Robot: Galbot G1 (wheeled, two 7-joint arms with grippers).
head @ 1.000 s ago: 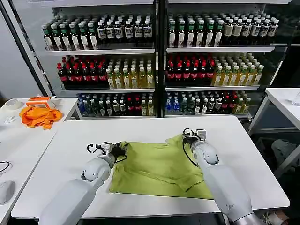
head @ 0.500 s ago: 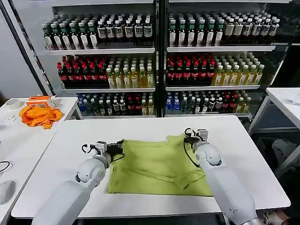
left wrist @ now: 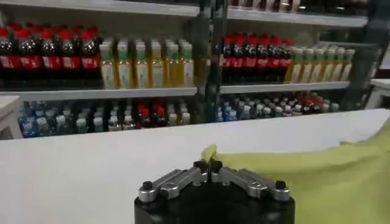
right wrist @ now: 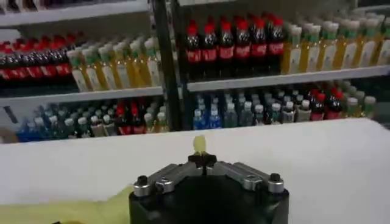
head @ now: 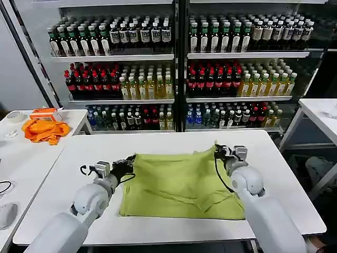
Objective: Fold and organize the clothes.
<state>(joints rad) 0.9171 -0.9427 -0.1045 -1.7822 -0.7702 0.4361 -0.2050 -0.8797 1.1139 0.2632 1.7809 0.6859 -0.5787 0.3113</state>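
**Both tools pinch the shirt's far corners**

One lime T-shirt (head: 181,184) lies on the white tabletop (head: 79,158), long axis running from one tool across to the other. The left tool (head: 125,164) is clamped on the far left corner; its wrist view shows the fingertips (left wrist: 210,165) meeting on green cloth. The right tool (head: 221,153) nips the far right corner, apparently lifted slightly. One orange cloth (head: 45,130) sits well beyond the left tool.

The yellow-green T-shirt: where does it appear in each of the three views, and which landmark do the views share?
Head view: the T-shirt is spread at the middle of the white table.
Left wrist view: mainly to the right of the left tool, reaching the picture's edge.
Right wrist view: a tip above the right tool, more in the corner.
Shared landmark: the bottle shelves.
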